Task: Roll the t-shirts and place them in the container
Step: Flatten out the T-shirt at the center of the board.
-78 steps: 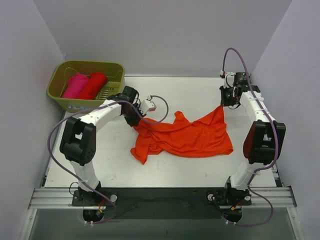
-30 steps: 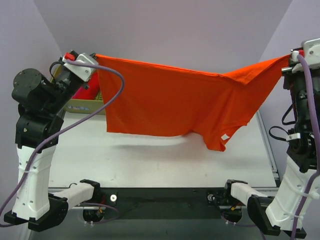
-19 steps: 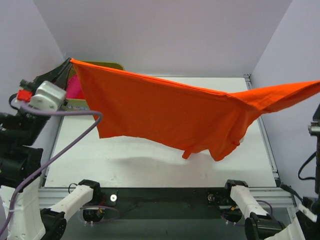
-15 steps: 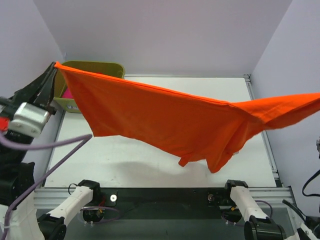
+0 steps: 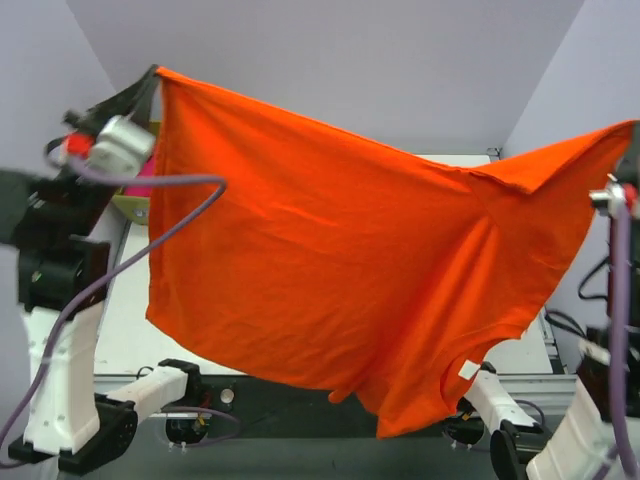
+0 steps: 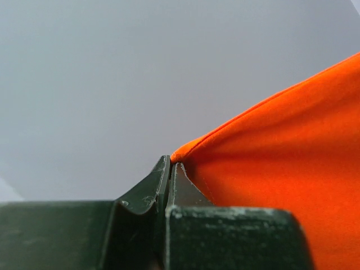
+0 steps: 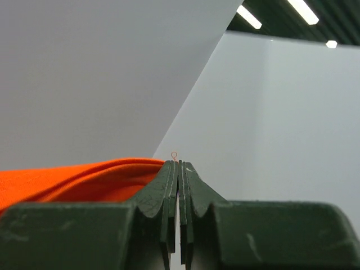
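An orange-red t-shirt (image 5: 330, 270) hangs spread in the air between my two grippers, and hides most of the table. My left gripper (image 5: 155, 74) is raised at the upper left, shut on one corner of the cloth (image 6: 270, 169). In the left wrist view its fingertips (image 6: 164, 169) pinch that corner. My right gripper (image 5: 632, 128) holds the opposite corner high at the right edge. The right wrist view shows its jaws pressed together, with orange cloth (image 7: 84, 177) bunched on their left side. A sliver of a magenta pink t-shirt (image 5: 142, 182) shows behind the left arm.
A bit of the olive-green basket (image 5: 128, 208) shows at the far left, mostly hidden by the hanging shirt and the left arm. A white label (image 5: 468, 370) sits at the shirt's lower edge. The left arm's purple cable (image 5: 150, 182) loops in front of the shirt. Grey walls stand close on both sides.
Both grippers have lifted the shirt's corners higher. The cloth has swung from a flat stretch to a steep hanging sheet that covers the table. The left gripper has moved up and left.
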Motion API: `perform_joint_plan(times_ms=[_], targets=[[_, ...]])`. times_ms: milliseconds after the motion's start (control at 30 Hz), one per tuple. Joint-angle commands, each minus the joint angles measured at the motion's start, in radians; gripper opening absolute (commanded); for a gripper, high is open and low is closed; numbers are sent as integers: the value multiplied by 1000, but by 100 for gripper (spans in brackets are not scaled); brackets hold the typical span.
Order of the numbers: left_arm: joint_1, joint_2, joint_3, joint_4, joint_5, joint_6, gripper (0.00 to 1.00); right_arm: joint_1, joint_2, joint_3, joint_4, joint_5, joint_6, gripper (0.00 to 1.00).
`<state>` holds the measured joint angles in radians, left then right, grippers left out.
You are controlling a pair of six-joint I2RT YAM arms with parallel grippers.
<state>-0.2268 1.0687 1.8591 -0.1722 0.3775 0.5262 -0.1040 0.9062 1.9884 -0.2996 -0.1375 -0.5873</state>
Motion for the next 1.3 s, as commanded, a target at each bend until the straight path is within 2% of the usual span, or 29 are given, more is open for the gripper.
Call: perform_joint_plan(times_ms=[0,33,133,200,267,400,433,567,633,867,967,1067,1267], targets=[[9,155,-156,-4,66,21,0,-5,80,-215,88,3,-80,0],[7,198,-193,-7,81,29,0,-3,82,-332,105,-2,-100,0],[4,301,-332,13,113,43,0,-3,109,-529,138,-22,-106,0],[-2,368,-417,30,113,70,0,-3,167,-614,152,-36,-109,0],[-11,500,-445,39,97,104,0,0,267,-715,220,-28,-103,0],[-12,773,-345,-7,48,130,0,1,483,-770,293,-30,-98,0],[-14,884,-233,-32,31,129,0,3,520,-770,333,-37,-106,0],[-17,1131,58,-156,-35,91,0,4,790,-676,332,-5,-98,0],[-20,1238,206,-200,-41,80,0,1,928,-570,312,27,-72,0],[-26,1464,489,-210,-121,107,0,21,1250,-232,249,134,-85,0],[-25,1522,552,-168,-146,112,0,29,1339,-91,223,194,-52,0],[-26,1534,551,-104,-135,110,0,33,1390,15,183,199,-25,0],[-31,1496,536,-64,-91,57,0,47,1318,-11,102,174,24,0]])
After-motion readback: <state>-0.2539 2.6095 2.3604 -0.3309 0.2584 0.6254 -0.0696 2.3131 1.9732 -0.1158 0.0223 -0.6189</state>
